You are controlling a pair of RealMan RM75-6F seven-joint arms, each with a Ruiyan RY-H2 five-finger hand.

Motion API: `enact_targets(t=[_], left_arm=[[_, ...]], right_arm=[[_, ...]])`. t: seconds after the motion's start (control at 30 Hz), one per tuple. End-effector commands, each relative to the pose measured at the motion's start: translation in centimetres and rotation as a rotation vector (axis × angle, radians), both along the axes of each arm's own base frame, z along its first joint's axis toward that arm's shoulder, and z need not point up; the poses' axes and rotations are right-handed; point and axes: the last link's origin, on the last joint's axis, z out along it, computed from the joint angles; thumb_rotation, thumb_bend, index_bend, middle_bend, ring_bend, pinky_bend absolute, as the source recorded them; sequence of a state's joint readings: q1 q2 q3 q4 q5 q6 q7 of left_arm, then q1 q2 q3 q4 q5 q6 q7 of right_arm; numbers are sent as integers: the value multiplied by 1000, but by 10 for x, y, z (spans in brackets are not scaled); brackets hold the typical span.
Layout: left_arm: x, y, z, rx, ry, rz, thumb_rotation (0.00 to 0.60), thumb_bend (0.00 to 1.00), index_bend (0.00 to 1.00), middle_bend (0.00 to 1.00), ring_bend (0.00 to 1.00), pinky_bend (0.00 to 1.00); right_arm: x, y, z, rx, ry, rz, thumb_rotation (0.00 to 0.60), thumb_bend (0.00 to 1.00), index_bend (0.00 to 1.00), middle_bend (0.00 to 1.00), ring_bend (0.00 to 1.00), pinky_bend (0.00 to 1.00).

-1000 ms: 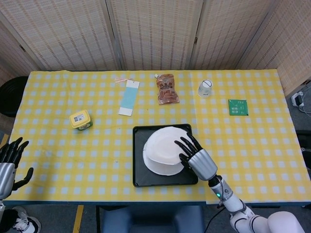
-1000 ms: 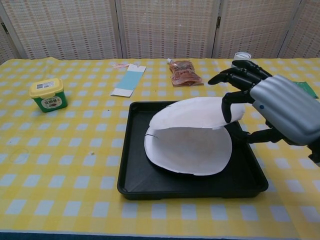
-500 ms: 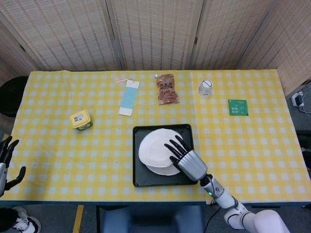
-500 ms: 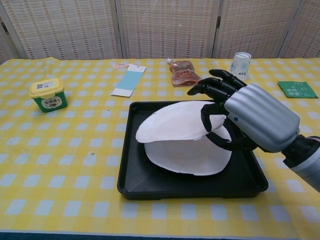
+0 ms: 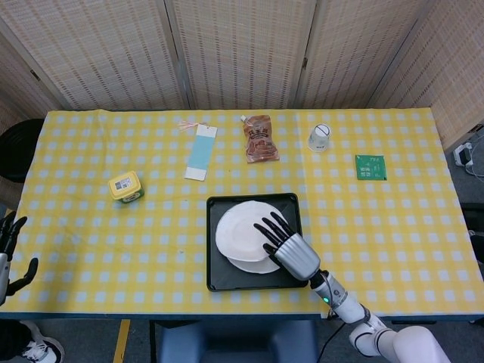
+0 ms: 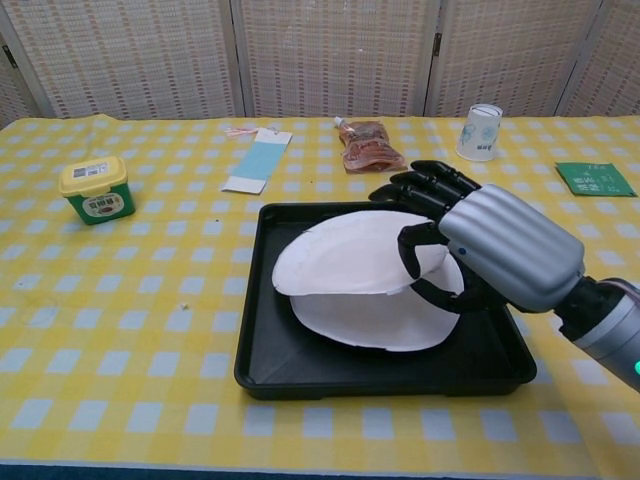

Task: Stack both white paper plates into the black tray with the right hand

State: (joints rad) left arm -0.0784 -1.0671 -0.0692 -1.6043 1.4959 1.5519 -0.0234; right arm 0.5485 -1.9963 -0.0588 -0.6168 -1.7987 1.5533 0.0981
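One white paper plate lies flat in the black tray. A second white plate hangs just above it, tilted slightly and shifted to the left. My right hand grips this upper plate at its right rim, fingers over the top and thumb beneath. My left hand shows only at the far left edge of the head view, off the table, fingers apart and holding nothing.
A yellow-lidded green tub stands at the left. Behind the tray lie a blue paper strip and a brown snack packet. A paper cup and a green card sit at the right rear.
My right hand has carried the upper plate leftward and lowered it, so it now lies flatter and close over the bottom plate. The left hand has moved slightly farther out at the frame's edge.
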Motion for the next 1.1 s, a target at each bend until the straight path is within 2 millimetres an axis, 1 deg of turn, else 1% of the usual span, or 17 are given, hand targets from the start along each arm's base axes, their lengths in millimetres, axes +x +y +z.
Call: enact_targets(t=[0.03, 0.1, 0.17, 0.3, 0.5, 0.57, 0.67, 0.77, 0.87, 0.9, 1.0, 1.1], left_arm=[[2, -1, -1, 1, -2, -25, 600, 495, 0, 0, 0, 0], [3, -2, -1, -3, -4, -30, 600, 496, 0, 0, 0, 0], [2, -2, -1, -4, -4, -26, 600, 496, 0, 0, 0, 0], [1, -1, -1, -2, -5, -19, 600, 496, 0, 0, 0, 0], [2, 0, -3, -10, -4, -20, 600, 496, 0, 0, 0, 0], [2, 0, -5, -14, -3, -18, 600, 496, 0, 0, 0, 0], [1, 1, -6, -18, 1, -14, 600, 496, 0, 0, 0, 0], [1, 1, -6, -21, 5, -13, 600, 496, 0, 0, 0, 0], [0, 1, -8, -31, 9, -8, 600, 495, 0, 0, 0, 0], [1, 2, -9, -35, 11, -7, 600, 495, 0, 0, 0, 0], [1, 2, -11, -44, 16, -7, 600, 496, 0, 0, 0, 0], [2, 2, -14, -55, 23, -4, 600, 496, 0, 0, 0, 0]], right_arm=[[-2, -3, -1, 23, 66, -26, 600, 453, 521, 60, 18, 0], [-3, -3, 1, 23, 109, -38, 600, 452, 448, 15, 0, 0], [-2, -1, 4, 34, 131, -49, 600, 452, 394, 0, 0, 0], [-4, 5, 15, 60, 187, -83, 600, 453, 310, 0, 0, 0], [-8, 15, 31, 104, 260, -139, 600, 452, 150, 0, 0, 0], [-7, 17, 37, 113, 266, -154, 600, 446, 123, 0, 0, 0], [-7, 22, 46, 136, 230, -181, 600, 437, 103, 0, 0, 0], [-9, 27, 65, 128, 144, -227, 600, 433, 83, 0, 0, 0], [-19, 33, 91, 70, 56, -289, 600, 431, 59, 0, 0, 0], [-25, 37, 102, 43, 25, -317, 600, 432, 50, 0, 0, 0], [-41, 50, 129, -11, -22, -382, 600, 432, 28, 0, 0, 0], [-61, 70, 157, -50, -24, -473, 600, 431, 2, 0, 0, 0]])
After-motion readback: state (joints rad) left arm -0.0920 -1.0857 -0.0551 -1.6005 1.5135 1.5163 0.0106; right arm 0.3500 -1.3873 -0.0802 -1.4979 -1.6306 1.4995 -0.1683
